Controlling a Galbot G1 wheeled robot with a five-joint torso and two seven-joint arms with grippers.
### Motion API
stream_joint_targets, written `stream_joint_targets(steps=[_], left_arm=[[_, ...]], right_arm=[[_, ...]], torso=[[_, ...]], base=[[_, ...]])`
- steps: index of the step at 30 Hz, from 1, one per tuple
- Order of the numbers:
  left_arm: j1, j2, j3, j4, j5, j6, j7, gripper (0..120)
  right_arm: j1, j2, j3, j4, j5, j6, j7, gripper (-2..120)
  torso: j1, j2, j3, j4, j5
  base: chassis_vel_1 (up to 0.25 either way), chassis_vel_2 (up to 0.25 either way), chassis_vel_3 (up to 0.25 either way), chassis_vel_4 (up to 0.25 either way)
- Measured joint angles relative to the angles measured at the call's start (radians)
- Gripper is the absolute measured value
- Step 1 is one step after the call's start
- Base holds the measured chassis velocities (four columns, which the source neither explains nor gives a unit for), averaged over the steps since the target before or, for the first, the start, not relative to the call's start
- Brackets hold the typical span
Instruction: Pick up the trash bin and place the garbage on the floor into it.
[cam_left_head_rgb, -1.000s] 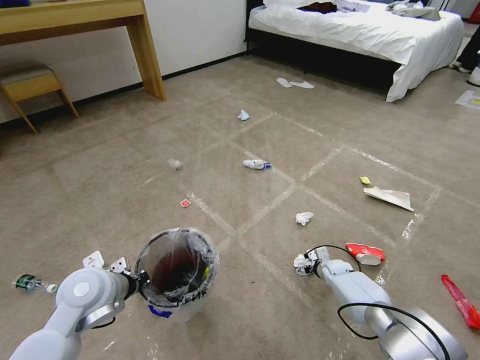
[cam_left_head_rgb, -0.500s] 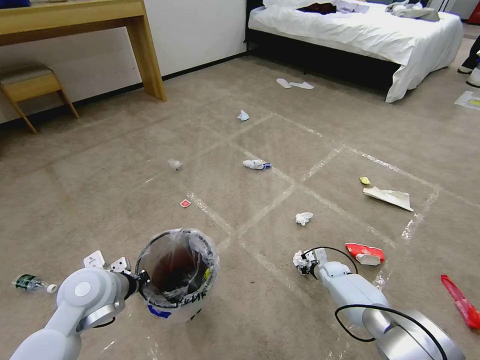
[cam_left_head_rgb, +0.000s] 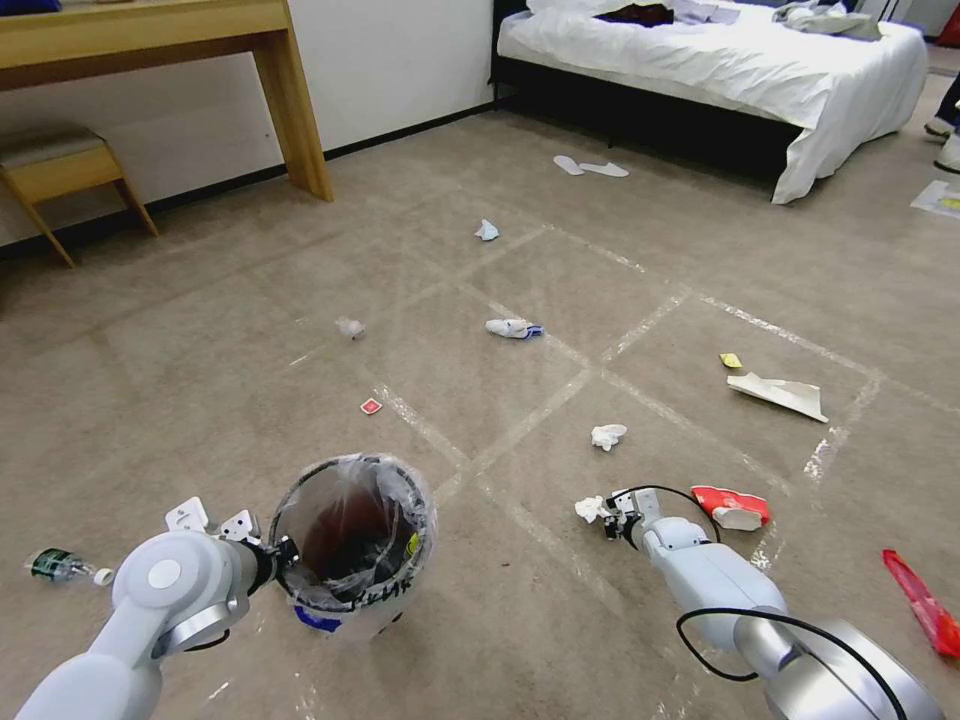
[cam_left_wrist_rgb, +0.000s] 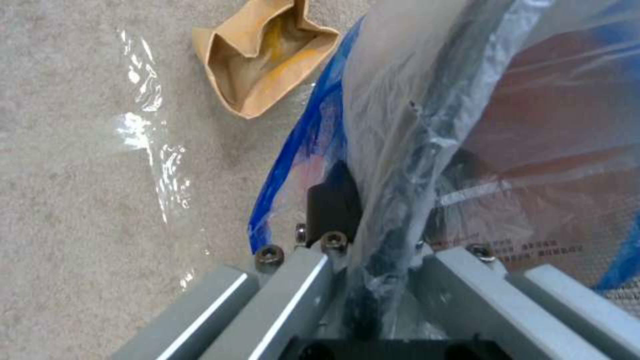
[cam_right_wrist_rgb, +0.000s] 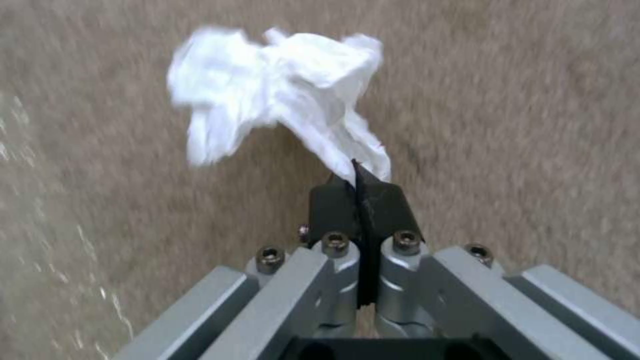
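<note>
Left end effector clamped on the trash bin rim, bin held near the floor. Right end effector pinches a crumpled tissue, closed tight. Step in hand: carry. Next: swing tissue over bin mouth, release.

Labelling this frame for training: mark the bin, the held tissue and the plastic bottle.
bin (cam_left_head_rgb: 352, 600), head view, outer wall by the black lettering.
tissue (cam_right_wrist_rgb: 280, 85), right wrist view, middle of the crumpled wad.
bottle (cam_left_head_rgb: 52, 564), head view, green-labelled body.
</note>
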Motion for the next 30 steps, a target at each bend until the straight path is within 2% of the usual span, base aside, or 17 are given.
stream_joint_targets(steps=[2,4,5,7,8,10,11,14,15,18,19,22,23,24,25,28,30], left_arm=[[0.000,0.001,0.000,0.000,-0.001,0.000,0.000,0],[-0.003,0.009,-0.004,-0.001,-0.011,-0.002,0.000,0],[-0.003,0.009,-0.004,-0.001,-0.011,-0.002,0.000,0],[-0.010,0.015,-0.002,-0.003,-0.017,-0.003,0.000,0],[-0.010,0.015,-0.002,-0.003,-0.017,-0.003,0.000,0],[-0.016,0.015,0.004,-0.003,-0.017,-0.003,0.001,0],[-0.016,0.015,0.004,-0.003,-0.017,-0.003,0.001,0],[-0.022,0.009,0.012,0.000,-0.013,-0.006,0.013,0],[-0.022,0.009,0.012,0.000,-0.013,-0.006,0.013,0],[-0.024,0.006,0.017,0.001,-0.008,-0.010,0.033,0],[-0.024,0.006,0.017,0.001,-0.008,-0.010,0.033,0],[-0.029,0.003,0.020,0.002,-0.006,-0.011,0.036,0],[-0.029,0.003,0.020,0.002,-0.006,-0.011,0.036,0],[-0.031,0.002,0.021,0.001,-0.006,-0.011,0.036,0],[-0.031,0.001,0.020,0.001,-0.006,-0.011,0.036,0],[-0.032,-0.001,0.020,0.001,-0.006,-0.010,0.037,0],[-0.032,-0.005,0.019,0.009,-0.001,-0.008,0.046,0]], right_arm=[[-0.004,-0.005,0.008,0.014,0.005,0.008,0.000,0],[-0.053,-0.066,0.068,0.173,0.043,0.037,-0.003,0],[-0.053,-0.066,0.068,0.173,0.043,0.037,-0.003,0],[-0.109,-0.162,0.141,0.366,0.077,0.066,-0.003,0],[-0.109,-0.162,0.141,0.366,0.077,0.066,-0.003,0],[-0.169,-0.243,0.204,0.540,0.094,0.129,-0.017,0],[-0.169,-0.243,0.204,0.540,0.094,0.129,-0.017,0],[-0.263,-0.313,0.291,0.744,0.095,0.246,-0.062,0],[-0.263,-0.313,0.291,0.744,0.095,0.246,-0.062,0],[-0.348,-0.366,0.357,0.897,0.105,0.359,-0.150,0],[-0.348,-0.366,0.357,0.897,0.105,0.359,-0.150,0],[-0.416,-0.418,0.422,1.027,0.170,0.419,-0.245,0],[-0.416,-0.418,0.422,1.027,0.170,0.419,-0.245,0],[-0.455,-0.447,0.474,1.112,0.235,0.429,-0.295,0],[-0.468,-0.456,0.491,1.140,0.258,0.429,-0.310,0],[-0.489,-0.471,0.518,1.191,0.296,0.430,-0.336,0],[-0.528,-0.512,0.593,1.338,0.389,0.428,-0.421,0]], torso=[[0.000,0.000,0.000,0.0001,0.0000],[0.000,0.000,0.000,0.0002,0.0003],[0.000,0.000,0.000,0.0002,0.0003],[0.000,0.000,0.000,0.0000,0.0003],[0.000,0.000,0.000,0.0000,0.0003],[0.000,0.000,0.000,-0.0008,-0.0008],[0.000,0.000,0.000,-0.0008,-0.0008],[0.000,0.000,0.000,0.0000,0.0000],[0.000,0.000,0.000,0.0000,0.0000],[0.000,0.000,0.000,0.0002,0.0007],[0.000,0.000,0.000,0.0002,0.0007],[0.000,0.000,0.000,-0.0004,0.0000],[0.000,0.000,0.000,-0.0004,0.0000],[0.000,0.000,0.000,0.0002,0.0004],[0.000,0.000,0.000,0.0001,0.0002],[0.000,0.000,0.000,-0.0002,-0.0003],[0.000,0.000,0.000,-0.0002,-0.0003]], base=[[0.000,0.000,0.000,0.000],[0.000,0.000,0.000,0.000],[0.000,0.000,0.000,0.000],[0.000,0.000,0.000,0.000],[0.000,0.000,0.000,0.000],[0.000,0.000,0.000,0.000],[0.000,0.000,0.000,0.000],[0.000,0.000,0.000,0.000],[0.000,0.000,0.000,0.000],[0.000,0.000,0.000,0.000],[0.000,0.000,0.000,0.000],[0.000,0.000,0.000,0.000],[0.000,0.000,0.000,0.000],[0.000,0.000,0.000,0.000],[0.000,0.000,0.000,0.000],[0.000,0.000,0.000,0.000],[0.000,0.000,0.000,0.000]])
